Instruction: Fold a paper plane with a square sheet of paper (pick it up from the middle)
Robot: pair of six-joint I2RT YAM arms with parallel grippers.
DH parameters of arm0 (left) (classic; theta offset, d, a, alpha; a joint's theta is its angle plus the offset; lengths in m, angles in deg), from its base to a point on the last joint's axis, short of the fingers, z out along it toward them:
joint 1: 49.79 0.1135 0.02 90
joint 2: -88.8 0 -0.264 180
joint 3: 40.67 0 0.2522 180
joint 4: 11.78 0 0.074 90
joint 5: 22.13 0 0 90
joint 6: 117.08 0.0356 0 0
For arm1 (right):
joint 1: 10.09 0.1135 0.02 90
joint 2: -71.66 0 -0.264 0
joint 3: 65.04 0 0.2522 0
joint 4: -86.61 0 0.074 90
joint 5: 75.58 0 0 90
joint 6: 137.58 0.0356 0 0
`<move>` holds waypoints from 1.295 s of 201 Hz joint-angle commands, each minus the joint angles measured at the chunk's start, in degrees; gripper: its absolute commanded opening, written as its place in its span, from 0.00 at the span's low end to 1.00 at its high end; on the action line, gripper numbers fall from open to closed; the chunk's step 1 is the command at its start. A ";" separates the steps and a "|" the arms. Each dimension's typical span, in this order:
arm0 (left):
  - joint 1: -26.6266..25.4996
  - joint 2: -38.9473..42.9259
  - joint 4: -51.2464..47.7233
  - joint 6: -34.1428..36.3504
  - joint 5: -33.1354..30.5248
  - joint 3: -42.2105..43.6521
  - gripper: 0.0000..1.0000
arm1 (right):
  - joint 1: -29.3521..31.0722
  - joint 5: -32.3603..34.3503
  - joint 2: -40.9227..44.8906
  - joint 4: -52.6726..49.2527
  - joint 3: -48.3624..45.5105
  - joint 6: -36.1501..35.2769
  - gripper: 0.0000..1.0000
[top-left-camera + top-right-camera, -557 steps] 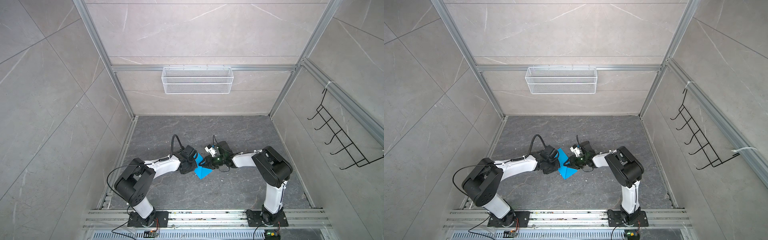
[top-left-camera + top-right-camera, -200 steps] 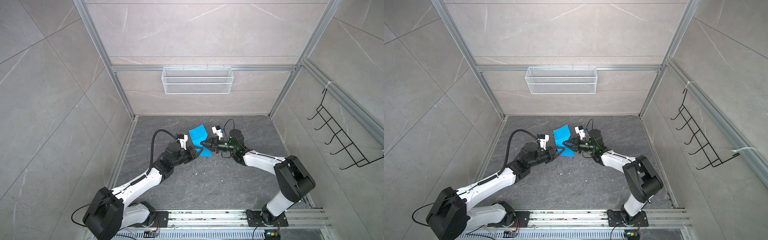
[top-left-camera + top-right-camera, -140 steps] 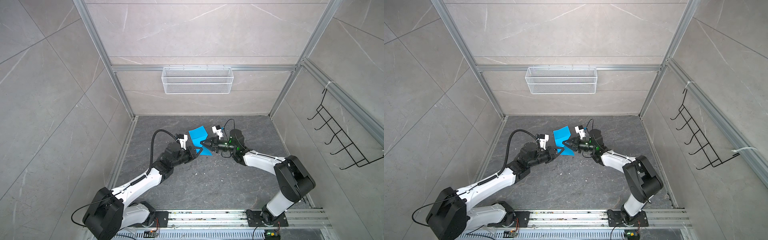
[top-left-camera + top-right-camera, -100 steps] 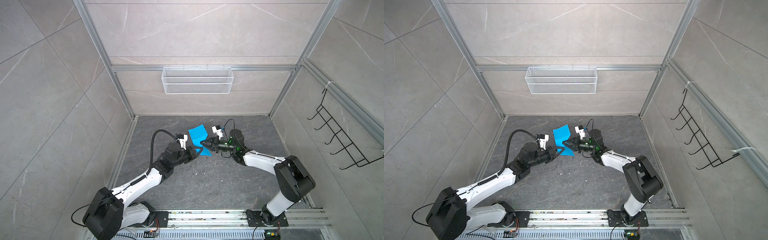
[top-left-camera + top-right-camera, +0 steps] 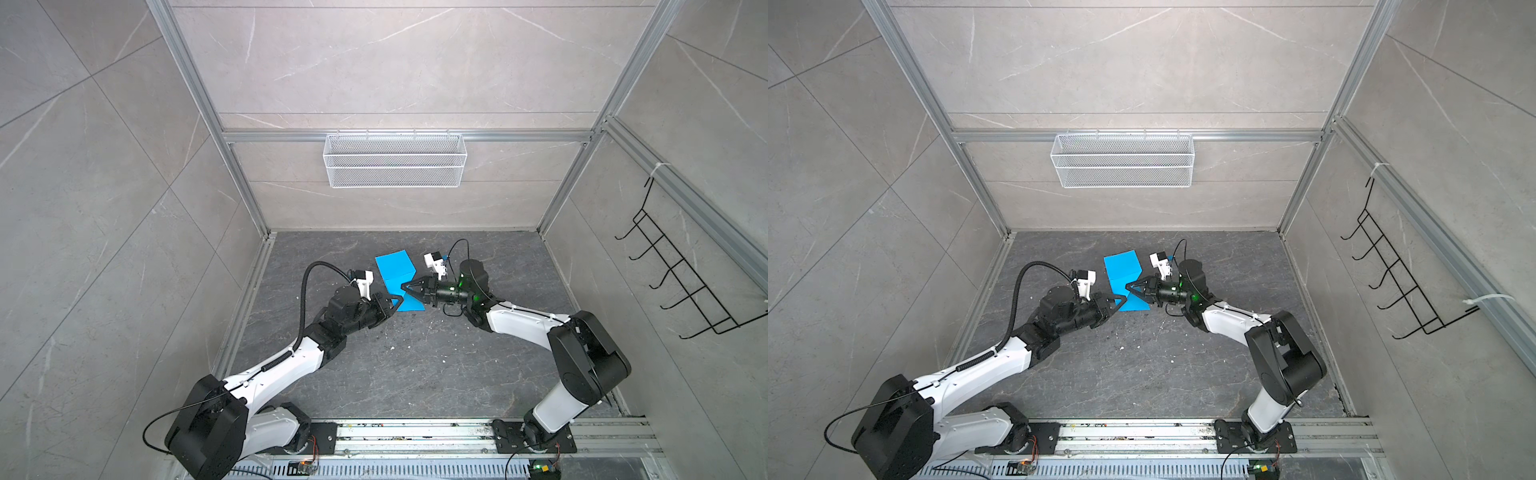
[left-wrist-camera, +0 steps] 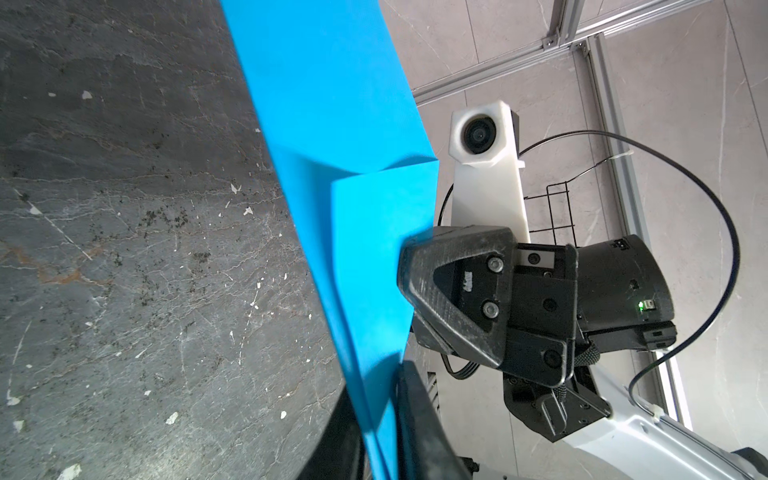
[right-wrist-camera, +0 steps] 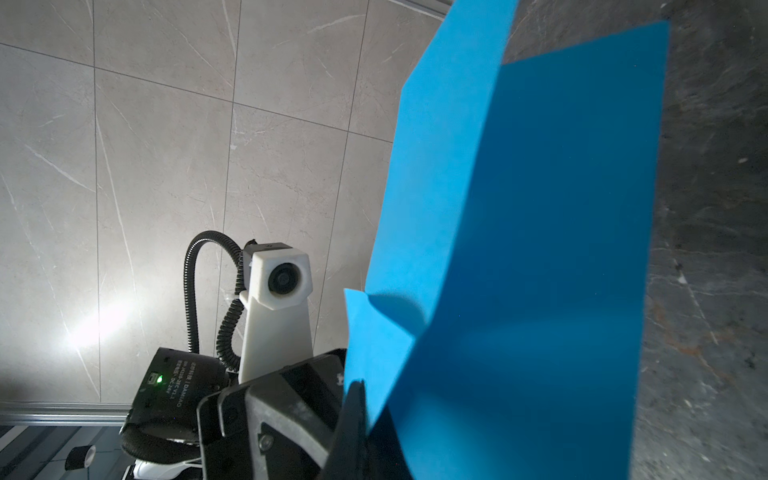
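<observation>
1. Paper first: we see the square sheet of paper (image 5: 395, 270) held up in the air above the grey floor (image 5: 415, 374), between the two arms. It is partly folded, with one flap creased over.
2. We see the right gripper (image 5: 404, 287) clamped tight on the sheet's side edge, just below that flap.
3. We see the left gripper (image 5: 397, 301) closing on the lower end. In the left wrist view its fingers (image 6: 419, 419) sit close on either side of the blue layers.
4. We judge the sheet feather-light and limp. It stands only where a crease stiffens it, and any free span will sag or flutter.
5. We expect its smooth surface to slide between hard pads, and thin paper to tear or crumple if the arms pull apart.
6. We would take hold on the doubled layers beside a crease, near the middle. A single-layer corner would bend away from the grip.
</observation>
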 commanded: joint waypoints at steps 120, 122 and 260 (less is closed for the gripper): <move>-0.04 -15.02 -71.14 22.07 -33.00 -29.26 0.04 | -4.93 21.26 17.28 -40.51 -0.13 -31.47 0.73; -0.19 -15.66 -72.52 22.15 -34.48 -30.14 0.04 | -4.93 21.78 17.47 -40.81 -0.19 -31.76 0.73; -9.51 -50.04 -83.02 23.43 -36.45 -59.68 0.36 | -5.11 38.12 25.04 -47.66 -6.41 -32.83 0.91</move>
